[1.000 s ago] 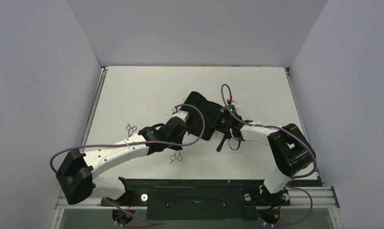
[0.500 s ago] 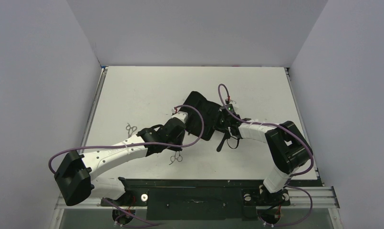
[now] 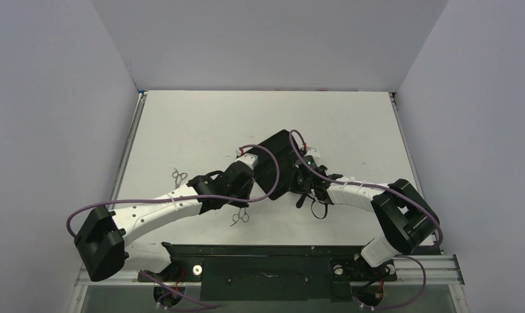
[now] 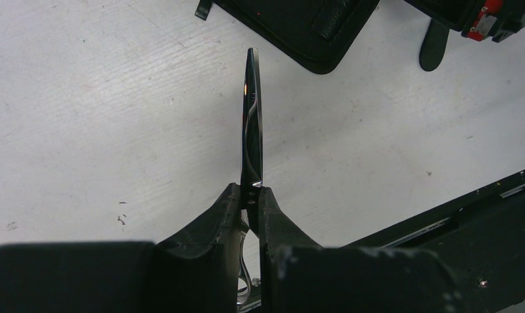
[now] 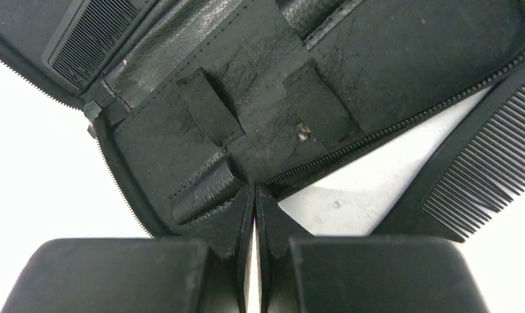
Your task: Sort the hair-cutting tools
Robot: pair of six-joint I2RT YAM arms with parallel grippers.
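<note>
My left gripper [image 4: 252, 192] is shut on a thin silver pair of scissors [image 4: 252, 117], blades pointing away over the white table, just short of the open black case [image 4: 305, 26]. From above, that gripper [image 3: 246, 163] sits at the case's [image 3: 276, 163] left edge. My right gripper [image 5: 254, 190] is shut, its tips pinching the zip edge of the case [image 5: 259, 98]. One black comb [image 5: 90, 39] lies inside the case. Another comb [image 5: 481, 169] lies on the table to the right. My right gripper [image 3: 297, 179] is at the case's near right side.
One more pair of silver scissors lies loose on the table [image 3: 201, 124], at the left [image 3: 179, 176]. A black rail [image 3: 266, 251] runs along the near edge. Grey walls close in on both sides and the back.
My right gripper has closed at the case's edge and moved left and nearer. The case has shifted and tilted with it. The left arm has stayed put with its scissors.
</note>
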